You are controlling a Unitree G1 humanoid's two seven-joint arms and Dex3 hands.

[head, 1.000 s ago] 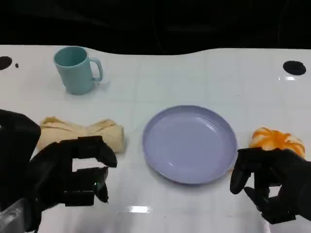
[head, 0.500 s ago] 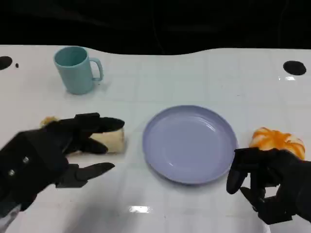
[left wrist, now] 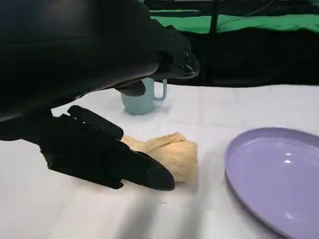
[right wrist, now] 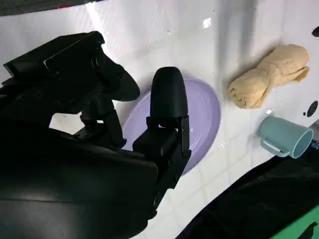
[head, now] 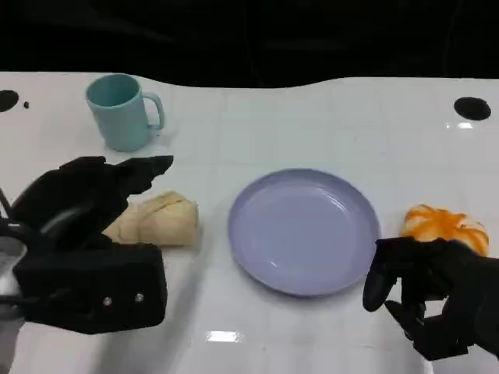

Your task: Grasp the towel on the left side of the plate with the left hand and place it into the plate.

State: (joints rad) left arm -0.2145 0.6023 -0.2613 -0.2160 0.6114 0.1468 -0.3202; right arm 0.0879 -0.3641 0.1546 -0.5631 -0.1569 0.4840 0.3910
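Observation:
The beige rolled towel (head: 161, 220) lies on the white table just left of the lavender plate (head: 304, 234). My left hand (head: 86, 234) hovers over the towel's left end and hides it, fingers spread and pointing toward the cup. In the left wrist view the towel (left wrist: 169, 153) lies between the upper fingers (left wrist: 167, 47) and a lower finger (left wrist: 119, 162), with nothing gripped; the plate (left wrist: 274, 174) is beside it. My right hand (head: 437, 300) hovers near the table's front edge, right of the plate, fingers loosely bent and holding nothing. The right wrist view shows that hand (right wrist: 164, 114) over the plate (right wrist: 207, 112), with the towel (right wrist: 269, 74) beyond.
A teal mug (head: 121, 111) stands behind the towel at the back left. An orange peeled-fruit-like object (head: 444, 224) lies right of the plate, just behind my right hand. Black round marks (head: 472, 108) sit near the table's far corners.
My left hand has moved forward over the towel's left end, turning so its back faces the camera. The right hand has barely moved.

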